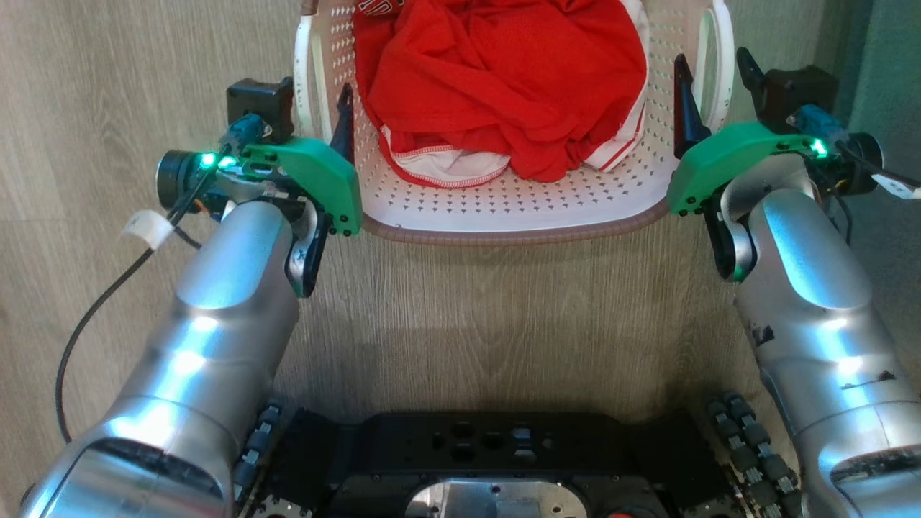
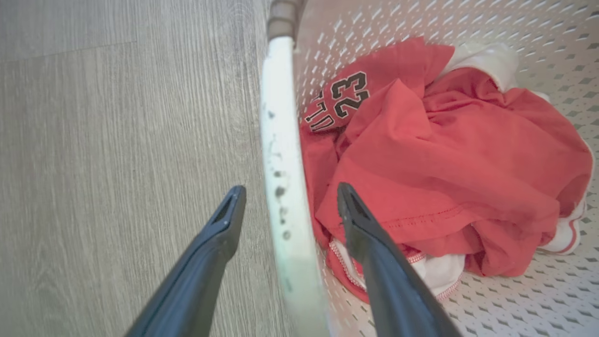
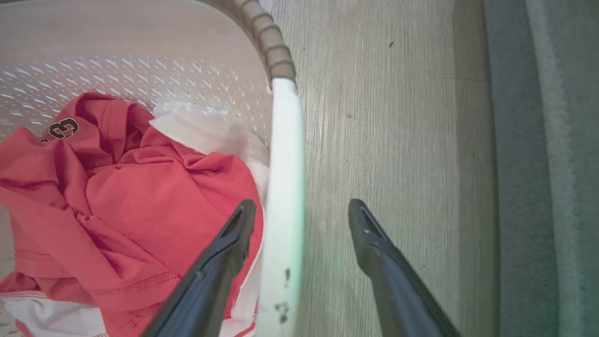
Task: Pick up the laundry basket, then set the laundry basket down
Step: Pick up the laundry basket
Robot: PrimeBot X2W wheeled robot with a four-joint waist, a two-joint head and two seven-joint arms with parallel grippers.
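Robot base [image 1: 496,446]: nearest, squared up to the basket's near wall, so both arms reach its sides evenly.
Floor [image 1: 489,324]: pale wood planks between the base and the basket.
Left gripper [image 2: 292,188]: fingers apart, astride the left handle [image 2: 281,140]. One finger is over the floor outside and one over the clothes inside, neither pressing the handle.
Right gripper [image 3: 303,203]: mirrors it, fingers apart astride the right handle [image 3: 283,164], inner finger just beside it and outer finger further off.
Laundry basket [image 1: 504,208]: on the floor just beyond the base, between the two arms. It seems to rest there, though its underside is hidden.
Step in hand: probably the moment before closing on both handles, a paired hold meant to keep the load level on the lift.
Red jersey [image 1: 504,72]: bunched in the basket with white trim, clear of the handles.
Head view adds: both arms at once, level with each other.
Wrist views add: the gap at each handle, and a "23" [image 2: 348,93] on the jersey.
Brown rim [image 3: 271,42]: joins the right handle's far end.
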